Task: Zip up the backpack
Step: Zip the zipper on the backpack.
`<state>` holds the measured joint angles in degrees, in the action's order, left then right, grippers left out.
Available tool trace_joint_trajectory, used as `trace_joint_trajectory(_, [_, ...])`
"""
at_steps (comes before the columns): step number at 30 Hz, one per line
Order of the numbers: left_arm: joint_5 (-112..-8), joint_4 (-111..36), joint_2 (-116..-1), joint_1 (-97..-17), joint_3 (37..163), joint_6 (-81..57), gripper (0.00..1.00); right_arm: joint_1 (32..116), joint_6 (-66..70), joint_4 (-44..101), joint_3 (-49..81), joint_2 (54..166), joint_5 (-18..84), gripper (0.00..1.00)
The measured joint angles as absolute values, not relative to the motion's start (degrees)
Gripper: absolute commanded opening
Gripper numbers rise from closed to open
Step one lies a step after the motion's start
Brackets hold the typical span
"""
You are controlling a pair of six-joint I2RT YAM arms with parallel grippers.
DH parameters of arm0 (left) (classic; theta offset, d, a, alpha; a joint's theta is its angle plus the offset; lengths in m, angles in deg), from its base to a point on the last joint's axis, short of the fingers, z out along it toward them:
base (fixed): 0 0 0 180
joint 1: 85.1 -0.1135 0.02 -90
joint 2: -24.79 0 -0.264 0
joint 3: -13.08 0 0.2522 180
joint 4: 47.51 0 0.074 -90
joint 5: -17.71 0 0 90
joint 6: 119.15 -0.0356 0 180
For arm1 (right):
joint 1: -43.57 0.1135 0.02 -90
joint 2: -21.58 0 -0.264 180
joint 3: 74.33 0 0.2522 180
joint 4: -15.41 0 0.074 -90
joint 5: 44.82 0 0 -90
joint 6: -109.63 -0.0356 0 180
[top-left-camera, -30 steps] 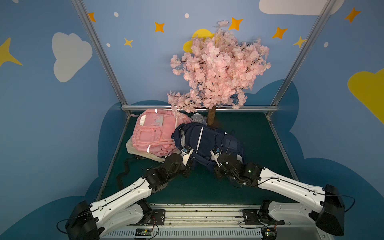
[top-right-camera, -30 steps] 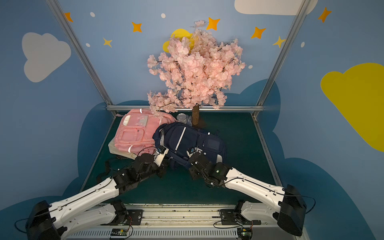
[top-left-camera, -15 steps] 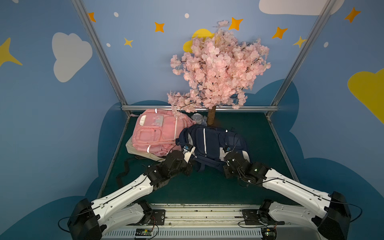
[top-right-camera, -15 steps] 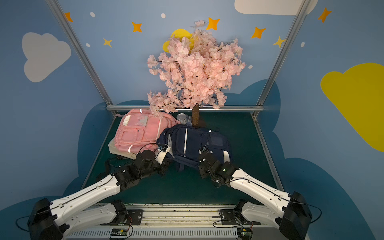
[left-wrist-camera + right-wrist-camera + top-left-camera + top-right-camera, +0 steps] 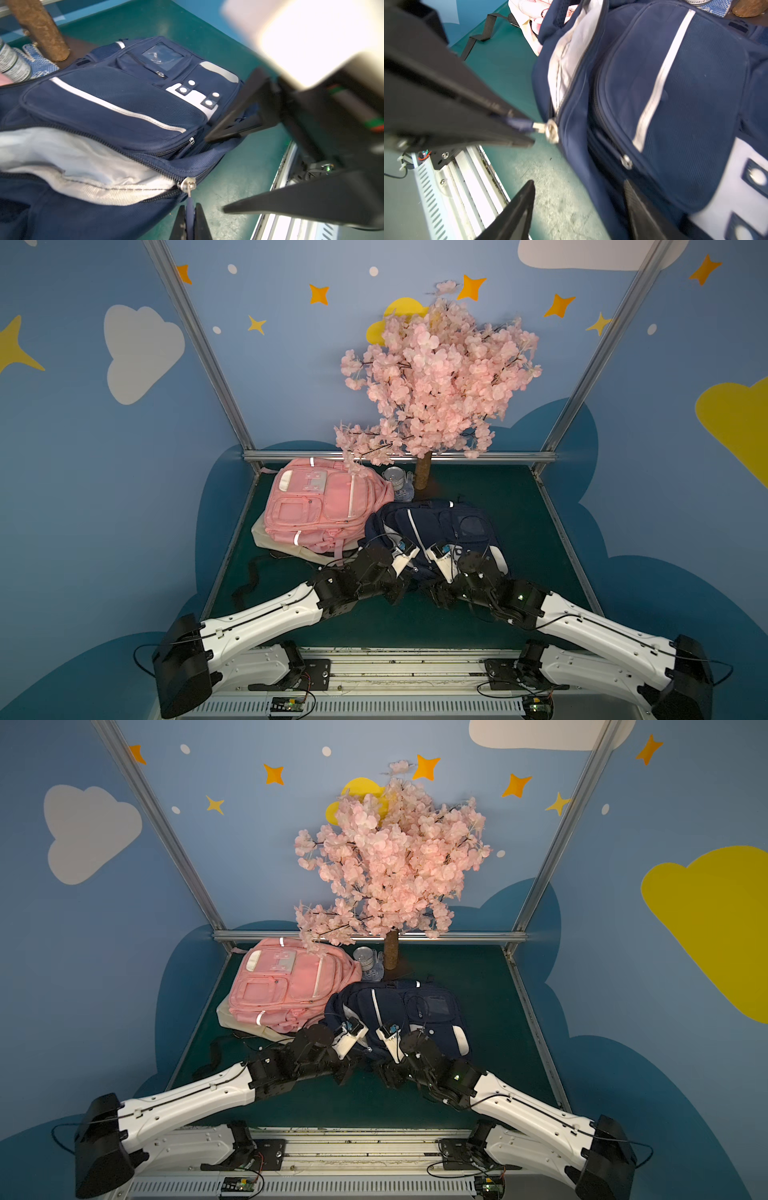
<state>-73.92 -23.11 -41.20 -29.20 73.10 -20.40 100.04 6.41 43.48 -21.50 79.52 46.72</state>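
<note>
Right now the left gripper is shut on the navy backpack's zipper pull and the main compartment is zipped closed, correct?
Not quite. The left gripper is shut on the zipper pull of the navy backpack, but the main compartment is open, not zipped closed. The left wrist view shows grey lining between the parted zipper teeth.

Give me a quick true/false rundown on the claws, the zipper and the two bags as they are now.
1. The left claw is shut on the pull. True.
2. The pink bag lies beside the navy bag. True.
3. The right claw is shut. False: the right claw stands open.
4. The navy bag is fully zipped. False: its zipper is open, with grey lining showing.
</note>
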Motion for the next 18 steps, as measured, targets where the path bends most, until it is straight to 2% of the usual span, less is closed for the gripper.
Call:
trace_joint_trajectory(3, [-73.79, -22.63, -41.20, -28.81, 73.15, -20.95, 0.02, 100.04, 6.67, 42.01, -21.50, 82.33, 47.44, 0.53])
trace_joint_trajectory(8, [-75.47, -20.88, -41.20, -28.92, 73.15, -21.49, 0.03, 100.13, 7.42, 41.51, -21.54, 83.41, 47.79, 0.19])
trace_joint_trajectory(12, [-76.50, -19.05, -40.85, -31.15, 73.91, -21.65, 0.03, 101.09, 7.90, 41.40, -22.37, 82.99, 47.66, 0.02])
trace_joint_trajectory(18, [-72.81, -15.99, -38.49, -37.53, 74.57, -21.40, 0.03, 102.22, 6.06, 41.66, -22.74, 81.59, 50.85, 0.00])
